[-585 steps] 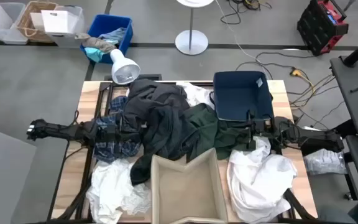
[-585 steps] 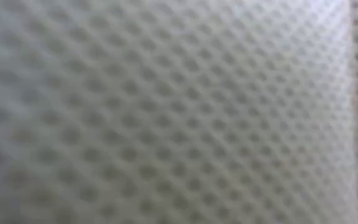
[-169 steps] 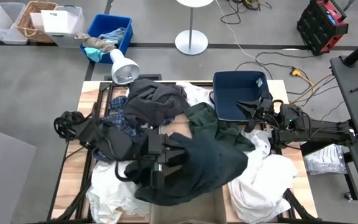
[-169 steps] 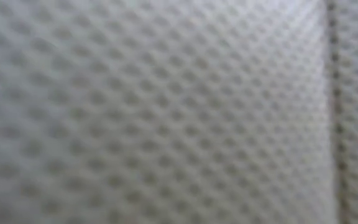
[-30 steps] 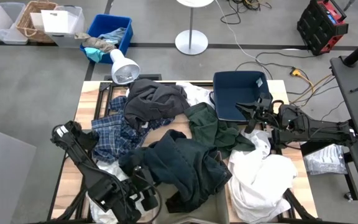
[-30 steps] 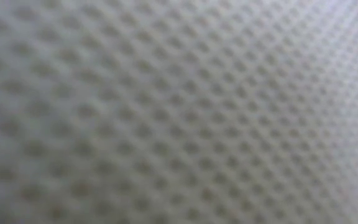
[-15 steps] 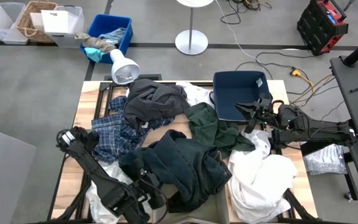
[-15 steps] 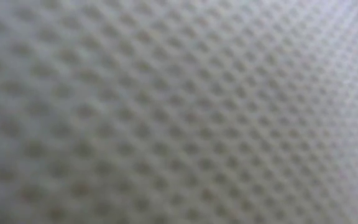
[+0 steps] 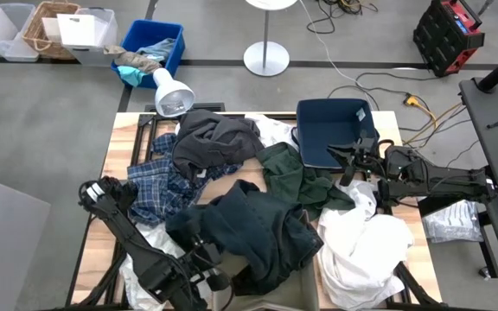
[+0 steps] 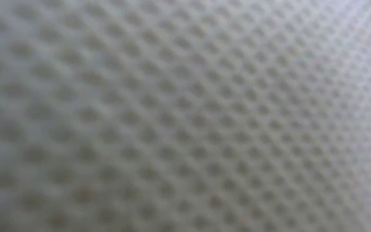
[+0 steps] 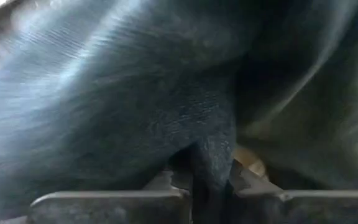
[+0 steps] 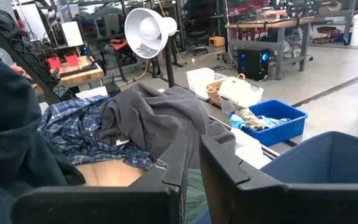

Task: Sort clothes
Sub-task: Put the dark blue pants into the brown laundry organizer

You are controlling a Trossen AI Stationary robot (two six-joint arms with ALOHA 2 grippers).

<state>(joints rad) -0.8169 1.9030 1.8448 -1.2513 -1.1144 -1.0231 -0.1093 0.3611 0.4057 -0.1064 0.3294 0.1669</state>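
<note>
A black garment (image 9: 253, 233) lies bunched at the table's near middle. My left gripper (image 9: 217, 275) is at its near left edge, shut on a fold (image 11: 207, 146). A charcoal grey garment (image 9: 214, 138) lies at the far side, partly over the plaid shirt (image 9: 156, 183). A dark green garment (image 9: 288, 173) is beside it. White clothes lie at the near right (image 9: 361, 246) and near left (image 9: 145, 259). My right gripper (image 9: 346, 160) hovers slightly open at the right, with nothing between its fingers (image 12: 191, 177). My left gripper pinches a raised fold of the black garment (image 11: 211, 163) between its two fingers, at the garment's near left edge. The fingers come from the table's near left, slanting a little downward. The rest of the garment hangs slack over the beige box.
A navy bin (image 9: 335, 130) stands at the table's far right, just beyond my right gripper. A lamp (image 9: 173, 93) hangs over the far left corner. On the floor beyond are a blue crate (image 9: 156, 45) of rags and more boxes. White mesh fabric (image 10: 185, 116) fills the low view.
My left gripper has crept toward the black garment's near left edge, rising, and has shut on a fold of it. The garment itself now spreads over the near middle. My right arm has risen and shifted a little.
</note>
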